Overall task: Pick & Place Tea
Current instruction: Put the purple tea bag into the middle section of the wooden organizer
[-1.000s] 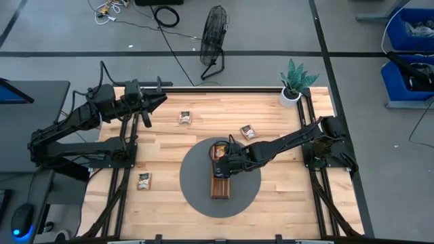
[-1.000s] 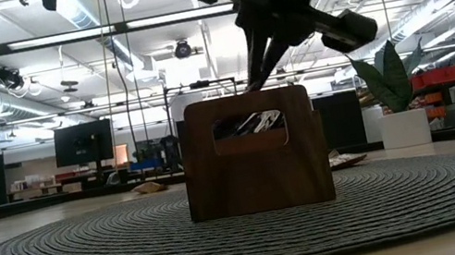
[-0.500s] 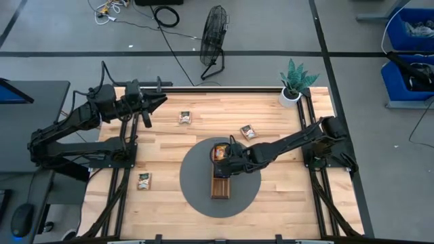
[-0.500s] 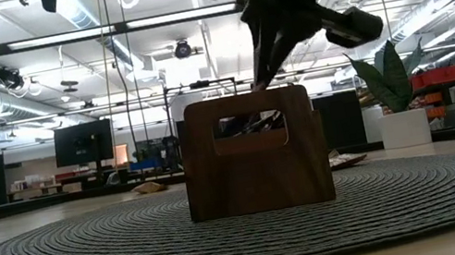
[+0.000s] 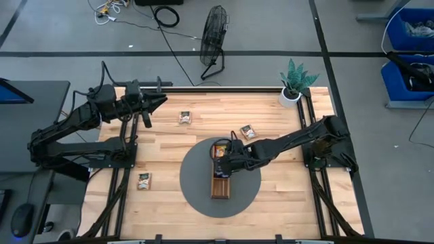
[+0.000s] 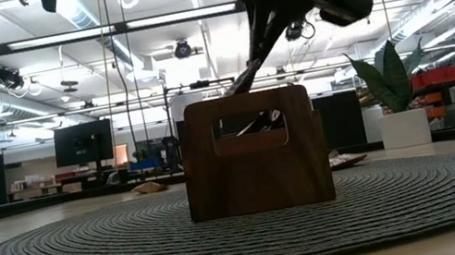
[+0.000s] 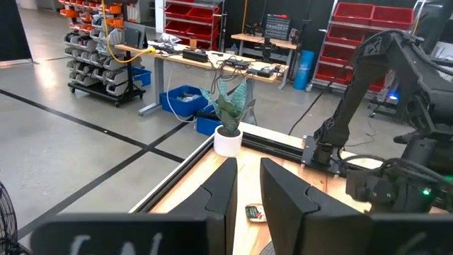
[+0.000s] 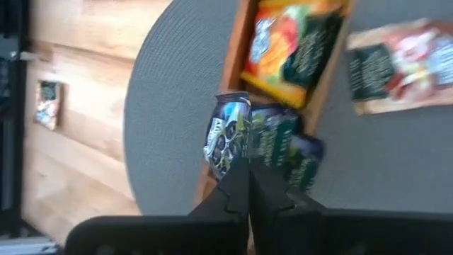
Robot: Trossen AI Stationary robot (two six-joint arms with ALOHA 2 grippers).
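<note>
The right claw hangs right over the tray, pressed together on a blue sachet that points down into a compartment beside the orange one. The tray's long axis runs away from the plant. Since half a second ago, the wrist has lifted slightly. The left claw waits far off, narrowly parted and empty.

A workshop-like robotics lab: red parts bins on racks, a cluttered workbench, strip ceiling lights, taped concrete floor, floor fan beyond the table.
</note>
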